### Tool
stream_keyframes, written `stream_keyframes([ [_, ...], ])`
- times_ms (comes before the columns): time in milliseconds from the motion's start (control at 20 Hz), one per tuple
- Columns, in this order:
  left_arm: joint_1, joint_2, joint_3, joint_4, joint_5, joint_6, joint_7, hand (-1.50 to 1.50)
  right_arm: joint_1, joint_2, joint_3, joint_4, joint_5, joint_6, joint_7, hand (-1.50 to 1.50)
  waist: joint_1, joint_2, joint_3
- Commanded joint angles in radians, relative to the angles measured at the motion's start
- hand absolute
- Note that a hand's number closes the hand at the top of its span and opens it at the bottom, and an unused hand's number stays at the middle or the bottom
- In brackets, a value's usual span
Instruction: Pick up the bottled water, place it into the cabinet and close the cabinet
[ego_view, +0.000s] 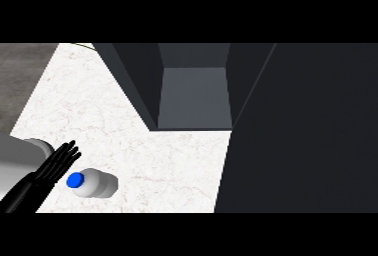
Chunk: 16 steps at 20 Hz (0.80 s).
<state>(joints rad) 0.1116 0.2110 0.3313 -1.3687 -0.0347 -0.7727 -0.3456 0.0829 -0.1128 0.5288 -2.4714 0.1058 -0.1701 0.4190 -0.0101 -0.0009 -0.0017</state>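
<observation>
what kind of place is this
Probably a kitchen: a white marble-look counter, a dark cabinet standing open on it, part of the left arm at the left edge, and a bottle with a blue cap by the left hand.

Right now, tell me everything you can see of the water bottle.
The bottled water stands on the white marble-look counter near its lower left, seen almost from straight above: a blue round cap on a whitish, pale body. It looks upright. The left hand, fingers straight, lies just beside it on its left; whether they touch cannot be told. It is outside the open cabinet.
</observation>
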Motion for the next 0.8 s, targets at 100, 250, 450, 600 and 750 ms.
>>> stream_keyframes([
  [100, -0.077, 0.025, -0.036, 0.228, -0.117, 0.038, -0.240, -1.50, 0.018, -0.019, 0.062, -0.099, 0.129, -0.031, 0.055, -1.50, -0.004, -0.001, -0.001],
  [250, -0.116, 0.032, -0.062, 0.334, -0.134, 0.063, -0.287, -1.50, 0.029, -0.019, 0.064, -0.066, 0.122, -0.046, -0.001, -1.50, -0.004, 0.000, 0.000],
  [450, -0.168, 0.037, -0.085, 0.453, -0.154, 0.111, -0.371, -1.50, 0.010, -0.036, 0.065, -0.071, 0.121, -0.051, 0.013, -1.50, -0.003, 0.000, 0.000],
  [600, -0.169, 0.049, -0.103, 0.524, -0.152, 0.099, -0.449, -1.50, 0.051, -0.070, 0.048, -0.064, 0.086, -0.053, -0.021, -1.50, -0.005, 0.001, 0.000],
  [750, -0.253, 0.030, -0.115, 0.629, -0.175, 0.181, -0.498, -1.50, 0.027, -0.072, 0.028, -0.050, 0.080, -0.057, -0.016, -1.50, -0.007, 0.002, 0.000],
])
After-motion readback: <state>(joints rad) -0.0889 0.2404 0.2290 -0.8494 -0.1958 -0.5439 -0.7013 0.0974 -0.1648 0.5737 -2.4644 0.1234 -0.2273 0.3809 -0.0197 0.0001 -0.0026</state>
